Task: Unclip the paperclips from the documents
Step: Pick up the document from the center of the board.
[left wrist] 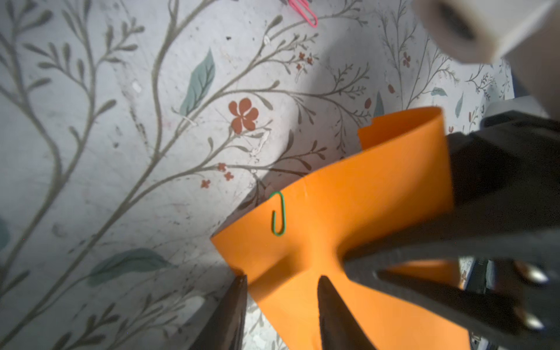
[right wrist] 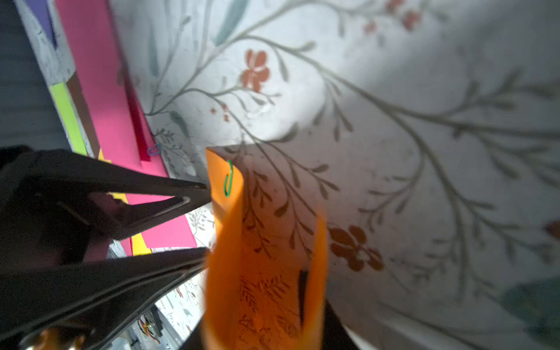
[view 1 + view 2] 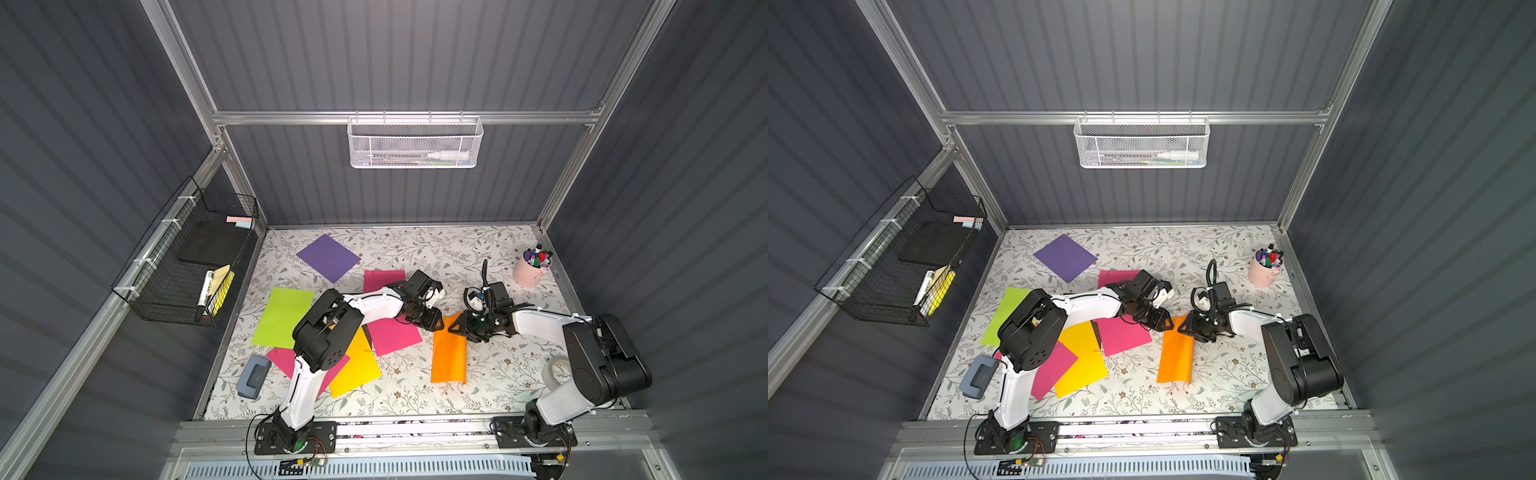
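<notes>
Orange document (image 3: 449, 361), far end lifted off the floral table (image 3: 498, 374) and curled between my two arms. The right gripper (image 3: 456, 329) looks clamped on that raised end, and the paper creases where it enters the jaws. Blur in the right wrist view leaves me short of certain. The left gripper (image 2: 209, 221) stands part-open and holds nothing; its fingertips (image 2: 197, 188) just reach the sheet's edge. The green paperclip (image 1: 278, 213) sits on that edge, just ahead of the left gripper, its rounded loop peeping over the paper's rim.

I judge the sheet light, thin and floppy. It bends wherever it is unsupported and would crease or tear under a hard tug, so the holding grip belongs close beside the clip. The clip itself is tiny, stiff, smooth wire and probably slippery. I would pinch its loop end and draw it straight off the edge, along its own length. A pink paperclip (image 1: 306, 12) lies loose on the table, well beyond the left gripper.
</notes>
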